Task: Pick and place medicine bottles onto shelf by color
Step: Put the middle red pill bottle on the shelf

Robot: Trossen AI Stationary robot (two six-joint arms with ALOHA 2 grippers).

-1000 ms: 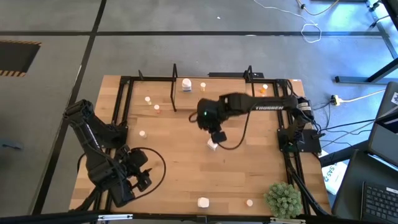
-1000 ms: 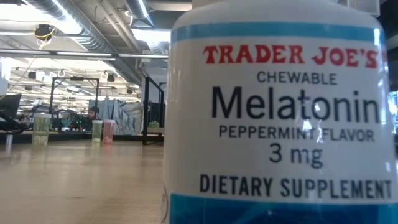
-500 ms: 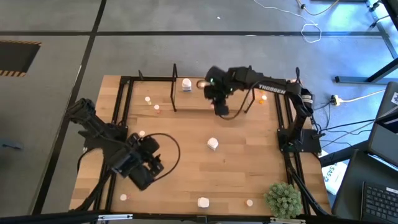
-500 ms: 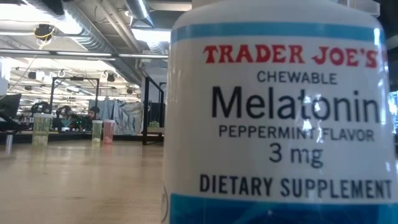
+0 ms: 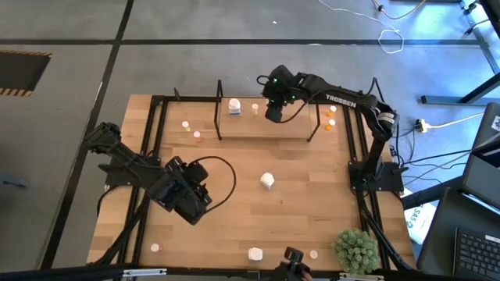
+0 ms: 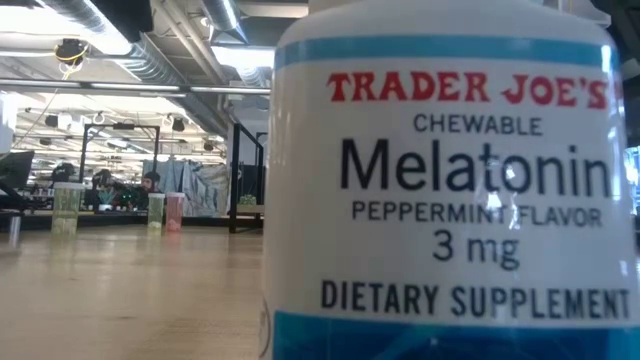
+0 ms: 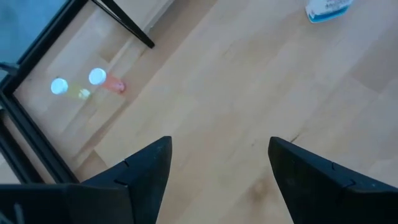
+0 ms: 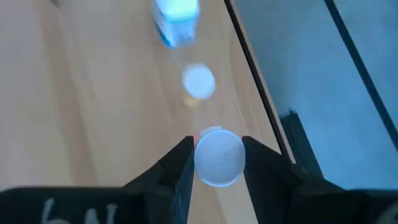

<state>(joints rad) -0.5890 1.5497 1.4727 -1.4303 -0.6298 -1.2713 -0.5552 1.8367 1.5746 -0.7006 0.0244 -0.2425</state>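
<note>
Several medicine bottles are already at the shelf (image 5: pixel 219 117): a chunky white bottle (image 5: pixel 234 106) and a small one (image 5: pixel 255 108) stand just beside the right gripper (image 5: pixel 273 114), and an orange bottle (image 5: pixel 331 110) is further along on its other side. The right gripper hovers over the shelf, its fingers clamped on a small bottle with a white cap (image 8: pixel 217 157), which it has not yet put down. The left gripper (image 7: pixel 217 158) hangs over the bare tabletop (image 5: pixel 297 168) with its fingers wide apart and nothing between them.

Much is still left, I judge: a white bottle (image 5: pixel 267 181) lies well apart from both grippers in the middle, and others (image 5: pixel 255 254) wait near the front edge. Two small bottles (image 5: pixel 186 124) stand outside the shelf's end frame.
</note>
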